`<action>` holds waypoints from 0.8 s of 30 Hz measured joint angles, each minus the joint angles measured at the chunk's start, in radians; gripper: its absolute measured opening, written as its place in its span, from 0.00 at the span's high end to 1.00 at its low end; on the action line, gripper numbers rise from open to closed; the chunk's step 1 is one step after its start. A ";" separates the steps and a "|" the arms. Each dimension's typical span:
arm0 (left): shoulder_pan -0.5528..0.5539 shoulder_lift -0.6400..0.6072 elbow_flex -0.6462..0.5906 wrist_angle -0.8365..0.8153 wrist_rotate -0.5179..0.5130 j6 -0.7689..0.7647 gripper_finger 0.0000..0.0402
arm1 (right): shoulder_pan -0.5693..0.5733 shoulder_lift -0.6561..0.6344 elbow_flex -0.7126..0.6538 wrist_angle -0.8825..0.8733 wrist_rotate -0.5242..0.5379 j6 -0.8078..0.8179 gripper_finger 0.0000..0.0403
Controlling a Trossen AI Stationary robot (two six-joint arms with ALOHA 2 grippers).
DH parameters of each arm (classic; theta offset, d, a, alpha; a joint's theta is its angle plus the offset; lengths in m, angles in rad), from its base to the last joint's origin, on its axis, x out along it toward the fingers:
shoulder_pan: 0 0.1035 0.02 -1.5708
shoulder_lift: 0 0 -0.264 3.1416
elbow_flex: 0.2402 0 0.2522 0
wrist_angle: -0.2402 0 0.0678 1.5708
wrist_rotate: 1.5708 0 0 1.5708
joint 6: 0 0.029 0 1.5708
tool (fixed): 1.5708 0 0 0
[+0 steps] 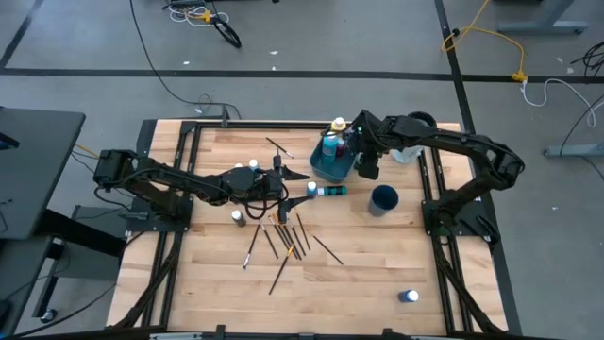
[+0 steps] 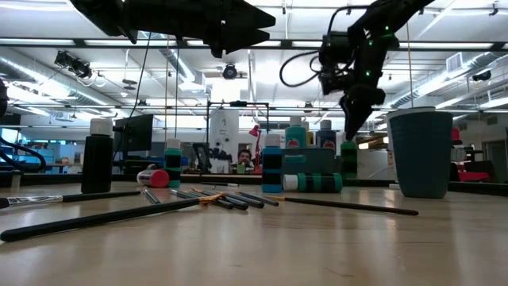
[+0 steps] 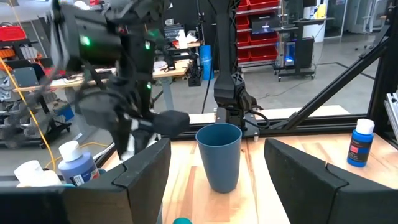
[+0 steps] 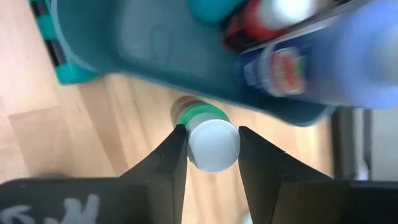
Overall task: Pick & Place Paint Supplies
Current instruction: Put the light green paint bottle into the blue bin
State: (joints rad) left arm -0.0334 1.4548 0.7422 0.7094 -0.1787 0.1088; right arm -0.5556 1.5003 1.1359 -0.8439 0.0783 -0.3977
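The right tool (image 4: pixel 211 146) is closing around a white-capped green paint bottle (image 4: pixel 208 134) standing just beside the teal bin (image 1: pixel 332 166) near the counter's (image 1: pixel 377 274) far edge; the left tool (image 3: pixel 214 168) is hanging open over mid-counter, with brushes (image 1: pixel 283 241) lying scattered nearby.

bottles in bin (image 1: pixel 332 168), cup (image 1: pixel 383 199) right

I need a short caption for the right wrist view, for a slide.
Right hand closing around the white cap of a green paint bottle standing beside the teal bin of paint bottles.
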 joint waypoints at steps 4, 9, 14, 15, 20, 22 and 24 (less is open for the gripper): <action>0.000 0.000 0.000 0.000 0.000 0.000 0.34 | 0.000 -0.011 0.056 -0.001 0.013 0.005 0.71; 0.000 0.000 0.000 0.000 0.000 0.000 0.34 | 0.000 -0.011 0.074 0.012 0.010 0.007 0.71; 0.000 0.000 0.000 0.000 0.000 0.002 0.34 | -0.001 -0.009 0.074 0.045 0.004 0.000 0.71; 0.000 0.000 0.000 0.000 0.000 0.002 0.34 | -0.002 -0.007 0.074 0.062 0.004 -0.001 0.71; 0.000 0.000 0.000 -0.001 0.000 0.001 0.34 | -0.015 0.037 0.074 0.155 -0.027 0.015 0.71; 0.000 0.000 0.000 0.000 0.000 0.000 0.34 | -0.018 0.058 0.074 0.156 -0.036 0.015 0.71; 0.000 0.000 0.000 -0.001 0.000 0.000 0.34 | -0.019 0.075 0.074 0.136 -0.030 0.015 0.71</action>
State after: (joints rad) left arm -0.0334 1.4548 0.7422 0.7086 -0.1787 0.1093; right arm -0.5751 1.5753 1.2095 -0.7076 0.0484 -0.3823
